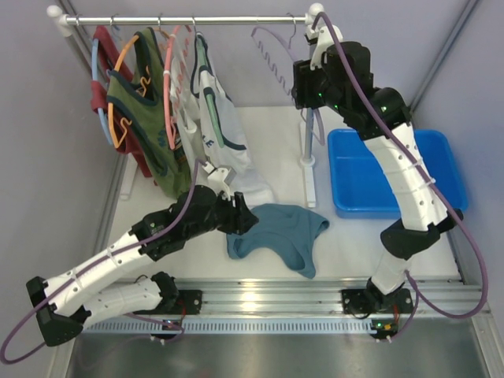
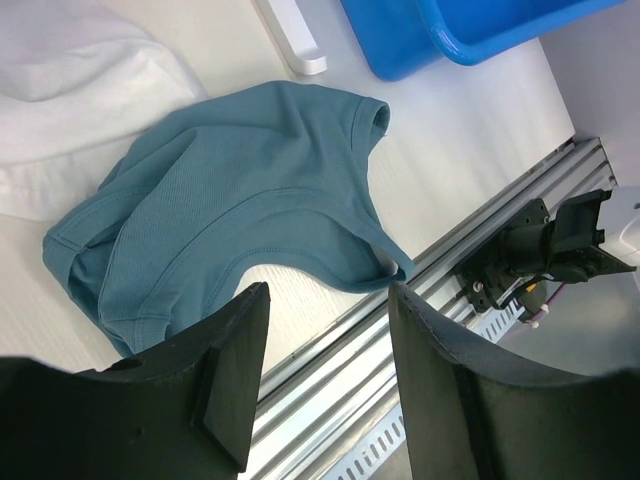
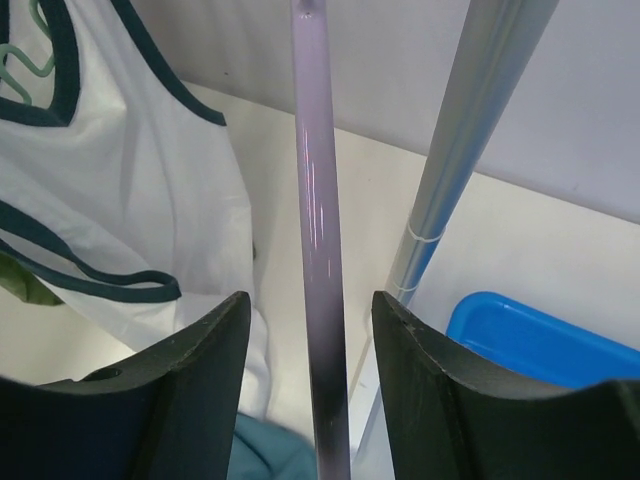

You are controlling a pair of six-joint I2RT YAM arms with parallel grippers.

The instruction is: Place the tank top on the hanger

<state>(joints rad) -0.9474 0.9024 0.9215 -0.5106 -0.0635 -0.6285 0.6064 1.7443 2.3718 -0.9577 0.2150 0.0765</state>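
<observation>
R jaws open astride hanger [image 3: 318, 250] (untouched) | L jaws open nr tank top [image 2: 230, 190]

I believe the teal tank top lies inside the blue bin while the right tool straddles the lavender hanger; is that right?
Not quite: the top view shows the tank top on the table beside the bin, not inside. The right tool does straddle the hanger.
</observation>
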